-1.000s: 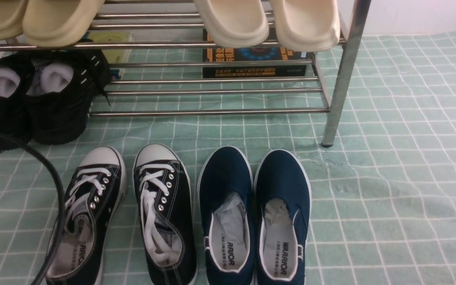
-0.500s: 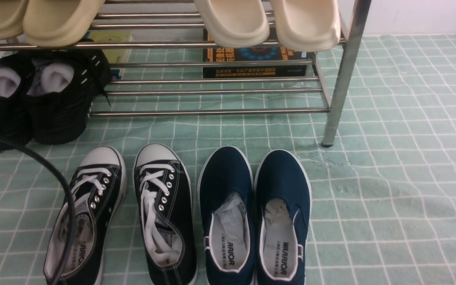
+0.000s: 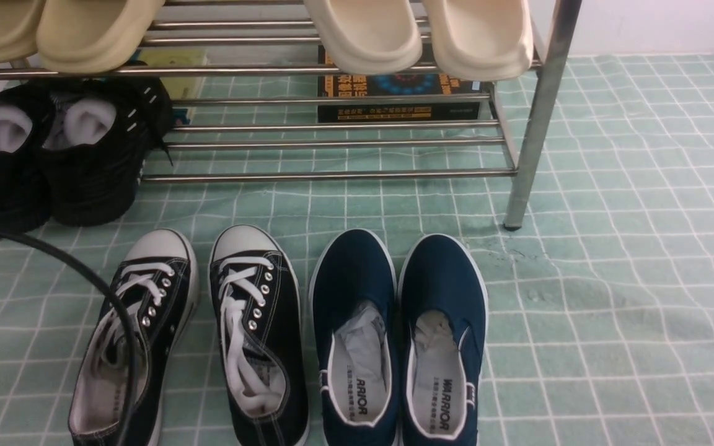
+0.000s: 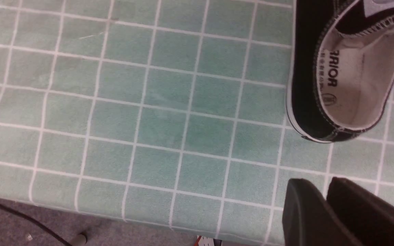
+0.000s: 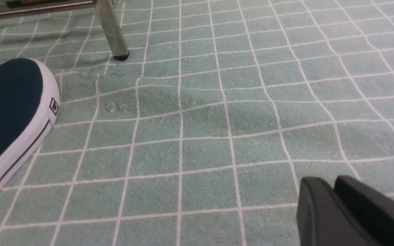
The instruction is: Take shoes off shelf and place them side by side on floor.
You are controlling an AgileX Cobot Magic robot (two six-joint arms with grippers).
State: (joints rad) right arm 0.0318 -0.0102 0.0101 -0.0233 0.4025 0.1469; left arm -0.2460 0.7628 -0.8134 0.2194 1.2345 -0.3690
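I'm looking at a staged home entryway: a chrome shoe rack [image 3: 332,176] loaded with footwear stands on a mint-green grid cloth [image 3: 630,279].

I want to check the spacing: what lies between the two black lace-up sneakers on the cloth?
Only bare mint-green cloth separates the left sneaker from the right sneaker, as the front view shows.

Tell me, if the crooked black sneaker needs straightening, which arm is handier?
The left. The left gripper hangs near that left sneaker, whose heel shows in its wrist view. The right gripper sees only a navy slip-on, part of the rack and the floor.
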